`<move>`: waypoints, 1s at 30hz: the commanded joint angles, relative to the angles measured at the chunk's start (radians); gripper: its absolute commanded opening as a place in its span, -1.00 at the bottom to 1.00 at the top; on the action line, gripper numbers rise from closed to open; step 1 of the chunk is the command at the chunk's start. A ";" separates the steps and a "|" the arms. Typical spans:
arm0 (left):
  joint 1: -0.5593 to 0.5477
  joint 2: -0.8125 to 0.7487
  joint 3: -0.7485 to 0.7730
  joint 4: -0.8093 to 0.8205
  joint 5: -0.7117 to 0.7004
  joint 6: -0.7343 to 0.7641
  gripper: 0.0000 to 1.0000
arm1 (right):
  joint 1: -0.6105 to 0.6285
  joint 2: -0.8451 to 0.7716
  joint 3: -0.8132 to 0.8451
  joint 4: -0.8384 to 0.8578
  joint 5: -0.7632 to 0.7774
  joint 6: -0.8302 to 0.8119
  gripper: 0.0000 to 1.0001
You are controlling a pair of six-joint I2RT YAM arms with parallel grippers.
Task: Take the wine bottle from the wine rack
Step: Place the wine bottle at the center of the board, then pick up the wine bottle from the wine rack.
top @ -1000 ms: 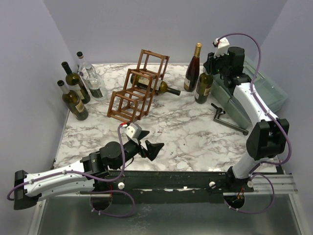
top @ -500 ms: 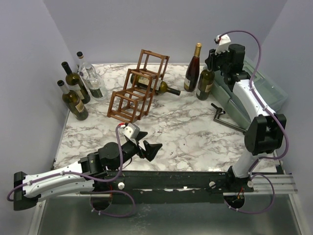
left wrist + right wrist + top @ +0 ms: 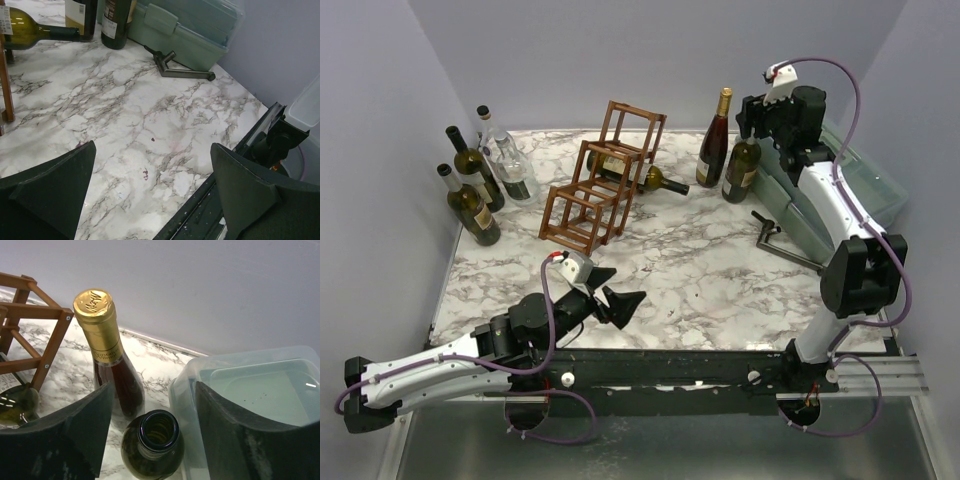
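Right gripper (image 3: pixel 752 118) hangs at the far right of the table, its fingers (image 3: pixel 65 435) parted on either side of the mouth of an open green bottle (image 3: pixel 155 440), with a gap showing on both sides, so it grips nothing. Just beside that bottle stands a red wine bottle (image 3: pixel 717 140) with a gold foil cap.

Left gripper (image 3: pixel 612 302) hangs high near the front edge, spread wide over bare marble with nothing between its fingers (image 3: pixel 55 190).

The wine rack (image 3: pixel 605 175) stands toward the back, left of centre, a reddish-brown frame of thin bars stepping up in tiers. The wine bottle (image 3: pixel 660 181) lies on its side in the rack, in what looks like a middle-tier cell, its neck poking out toward the right arm's side. Neither gripper is touching it.

The table (image 3: pixel 700 270) has a white marble-look top with grey veins, and a few small dark specks show on it in the left wrist view. Plain pale lavender walls close it in on three sides. Along the left wall stand two dark green bottles (image 3: pixel 470 205) and a clear bottle (image 3: pixel 507 160), grouped together. At the right edge is a translucent green bin (image 3: pixel 865 185) with a lid, and a dark metal tool (image 3: pixel 785 245) lies flat on the marble just in front of it.
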 commanded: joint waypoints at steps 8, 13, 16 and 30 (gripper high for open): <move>0.003 -0.038 0.029 -0.066 -0.023 -0.010 0.97 | -0.006 -0.146 0.017 -0.072 -0.023 -0.061 0.61; 0.004 -0.054 0.054 -0.102 -0.033 -0.016 0.97 | -0.007 -0.204 0.027 -0.191 -0.124 -0.157 0.67; 0.005 -0.063 0.082 -0.133 -0.034 -0.020 0.97 | -0.007 -0.223 0.067 -0.352 -0.264 -0.286 0.69; 0.024 -0.028 0.266 -0.337 -0.095 -0.017 0.97 | 0.003 -0.178 0.163 -0.717 -0.563 -0.530 0.71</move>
